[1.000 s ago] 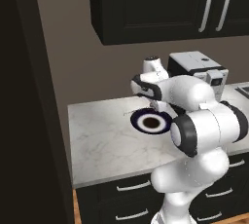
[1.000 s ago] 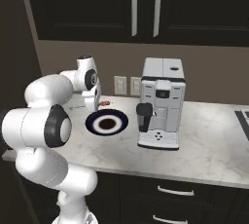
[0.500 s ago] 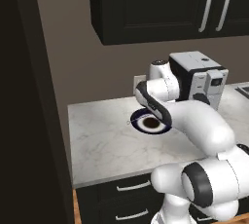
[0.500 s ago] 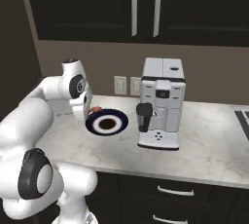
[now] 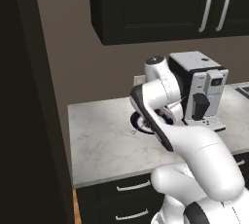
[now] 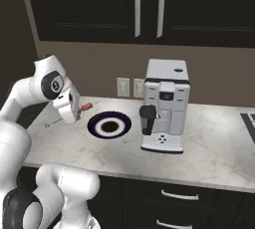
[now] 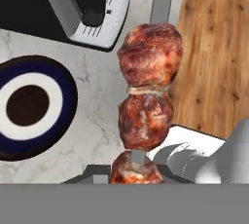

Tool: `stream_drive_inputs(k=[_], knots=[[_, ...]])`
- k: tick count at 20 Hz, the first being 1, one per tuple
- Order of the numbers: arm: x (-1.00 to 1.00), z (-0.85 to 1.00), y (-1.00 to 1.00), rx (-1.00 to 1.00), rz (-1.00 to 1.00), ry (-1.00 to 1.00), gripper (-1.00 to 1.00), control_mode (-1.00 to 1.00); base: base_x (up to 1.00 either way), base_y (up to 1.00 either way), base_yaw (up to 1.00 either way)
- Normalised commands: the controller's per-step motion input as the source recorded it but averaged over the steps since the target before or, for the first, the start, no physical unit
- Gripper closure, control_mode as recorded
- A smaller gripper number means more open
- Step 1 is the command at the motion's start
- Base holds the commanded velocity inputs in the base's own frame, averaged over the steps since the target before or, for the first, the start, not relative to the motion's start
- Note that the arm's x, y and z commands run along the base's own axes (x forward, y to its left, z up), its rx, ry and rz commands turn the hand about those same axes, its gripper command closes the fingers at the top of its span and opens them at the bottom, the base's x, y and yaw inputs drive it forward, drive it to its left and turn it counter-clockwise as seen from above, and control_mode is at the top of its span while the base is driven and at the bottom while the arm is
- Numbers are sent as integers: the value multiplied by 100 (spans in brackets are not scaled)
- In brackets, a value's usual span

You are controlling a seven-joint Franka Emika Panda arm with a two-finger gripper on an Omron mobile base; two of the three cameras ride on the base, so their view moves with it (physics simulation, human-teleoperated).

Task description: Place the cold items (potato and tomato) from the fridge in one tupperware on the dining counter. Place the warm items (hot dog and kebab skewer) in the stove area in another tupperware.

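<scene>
My gripper [image 7: 131,170] is shut on the kebab skewer [image 7: 146,91], three browned meat chunks on a thin stick that runs straight out from the fingers. In the right base view the gripper [image 6: 69,111] hangs well above the marble counter [image 6: 209,148], left of a dark blue plate [image 6: 109,125]. The skewer's reddish end [image 6: 85,106] pokes out toward that plate. From the hand, the plate [image 7: 29,106] lies to the skewer's left, with wood floor [image 7: 214,47] beyond the counter edge on the right.
A white and black coffee machine [image 6: 164,106] stands right of the plate, also seen as the coffee machine [image 5: 202,91] behind my arm. Dark upper cabinets [image 6: 149,4] hang above. A tall dark panel [image 5: 24,96] borders the counter on the left.
The arm has swung the hand and skewer off the plate up and back toward the counter's front edge. The gripper has stayed shut on the skewer.
</scene>
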Motion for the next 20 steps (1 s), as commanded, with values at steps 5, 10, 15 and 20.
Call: stream_drive_inputs(k=[5, 10, 15, 20], knots=[[-48, 47, 3, -5, 25, 15, 100, -100, 0, 0, 0], [-44, 54, 0, 0, 30, 16, 100, -100, 0, 0, 0], [-33, 48, 0, 0, 34, 18, 100, -100, 0, 0, 0], [-73, 10, 0, 6, 8, -18, 100, -100, 0, 0, 0]])
